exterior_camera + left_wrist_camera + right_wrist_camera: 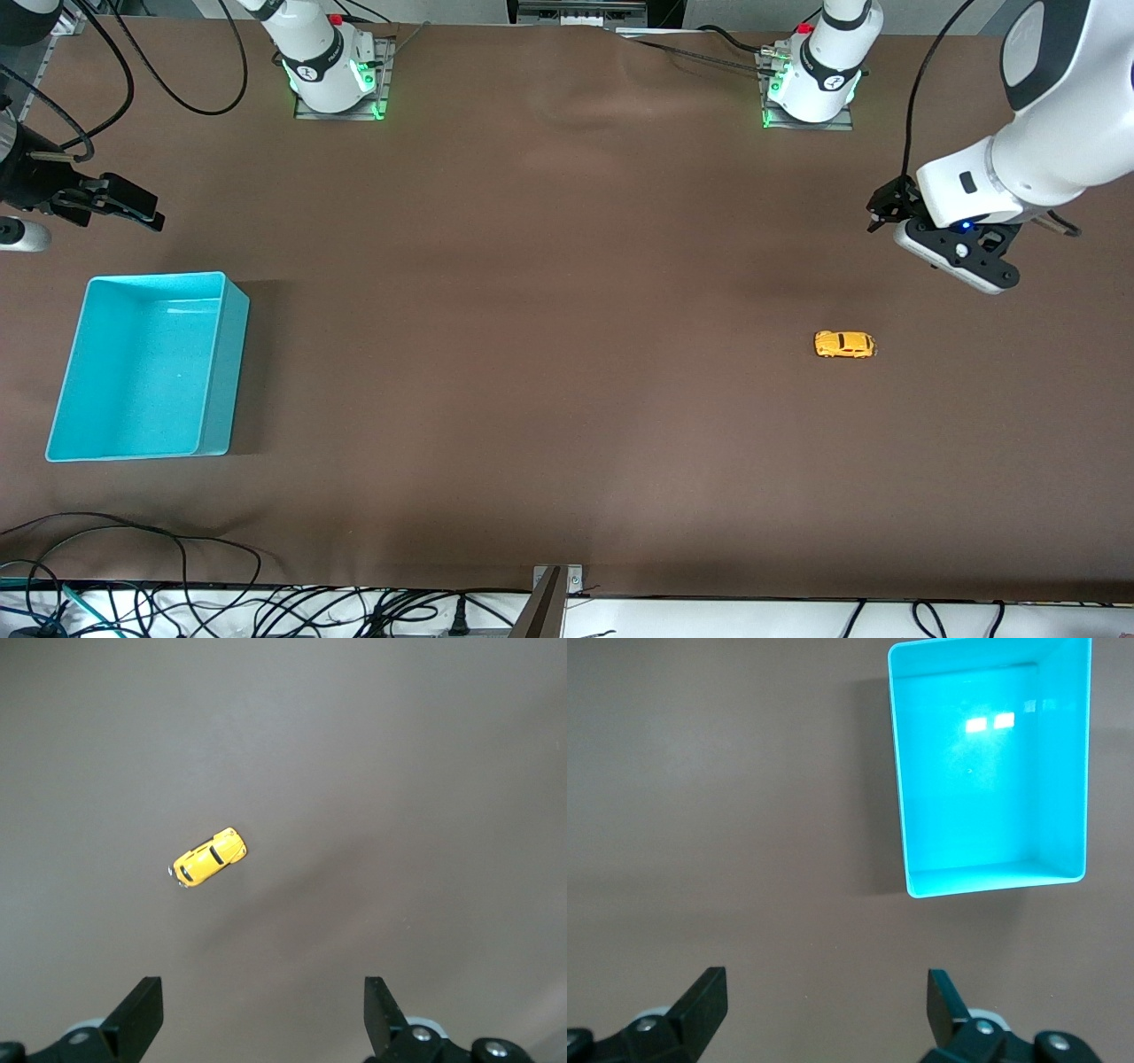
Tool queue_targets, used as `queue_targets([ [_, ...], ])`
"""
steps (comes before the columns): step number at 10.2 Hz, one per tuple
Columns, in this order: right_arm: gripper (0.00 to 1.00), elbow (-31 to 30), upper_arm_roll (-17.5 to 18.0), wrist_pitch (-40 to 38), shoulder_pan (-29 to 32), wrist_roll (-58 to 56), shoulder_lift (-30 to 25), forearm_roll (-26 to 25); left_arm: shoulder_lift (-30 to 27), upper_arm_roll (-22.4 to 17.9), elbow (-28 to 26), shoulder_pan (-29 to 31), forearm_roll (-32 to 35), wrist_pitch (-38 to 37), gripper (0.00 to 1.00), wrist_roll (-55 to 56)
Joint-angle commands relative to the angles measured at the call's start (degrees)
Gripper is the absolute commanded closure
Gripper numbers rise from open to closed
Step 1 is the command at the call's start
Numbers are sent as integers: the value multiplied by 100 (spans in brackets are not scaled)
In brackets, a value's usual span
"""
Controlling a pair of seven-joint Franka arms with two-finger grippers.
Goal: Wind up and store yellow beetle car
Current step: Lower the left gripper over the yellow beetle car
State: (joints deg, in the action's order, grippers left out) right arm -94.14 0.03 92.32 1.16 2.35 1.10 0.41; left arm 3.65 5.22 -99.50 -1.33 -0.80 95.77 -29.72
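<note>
Since the yellow beetle car (844,344) sits untouched toward the counter's (567,266) left-arm end, grasping comes first: left gripper (261,1014) hovers near it, fingers spread, and must descend; right gripper (826,1010), fingers spread, waits near the turquoise bin (217,372).

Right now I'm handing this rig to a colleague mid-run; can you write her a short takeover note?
Left gripper: open, empty, up over the table near the left arm's end, above bare table beside the yellow beetle car.
Right gripper: open, empty, waiting near the turquoise bin at the right arm's end.
Car: on its wheels on the table, untouched, far from the bin.
Bin: nothing in it.
Done: nothing yet.
Left: pick up the car, wind it, put it in the bin.
</note>
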Motion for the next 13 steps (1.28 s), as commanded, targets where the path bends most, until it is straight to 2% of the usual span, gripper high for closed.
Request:
queue_targets([
  [1, 0, 80, -3, 22, -2, 20, 66, 46, 635, 6, 396, 334, 1, -41, 0, -1216],
  [4, 0, 89, -3, 101, -2, 20, 66, 55, 1284, 6, 361, 388, 19, 424, 0, -2604],
  [8, 0, 89, -12, 40, -2, 81, 22, 55, 2331, -3, 282, 616, 10, 1846, 0, -4943],
  [9, 0, 89, -12, 57, -2, 81, 31, 47, 2550, -3, 282, 686, 19, 1980, 0, -5234],
  [11, 0, 167, -12, 110, -2, 90, 57, 38, 2859, 14, 212, 678, 517, 2165, 0, -5325],
  [13, 0, 229, 6, 110, -11, 3, 57, -23, 2887, 32, -208, 678, 704, 2628, 0, -5412],
])
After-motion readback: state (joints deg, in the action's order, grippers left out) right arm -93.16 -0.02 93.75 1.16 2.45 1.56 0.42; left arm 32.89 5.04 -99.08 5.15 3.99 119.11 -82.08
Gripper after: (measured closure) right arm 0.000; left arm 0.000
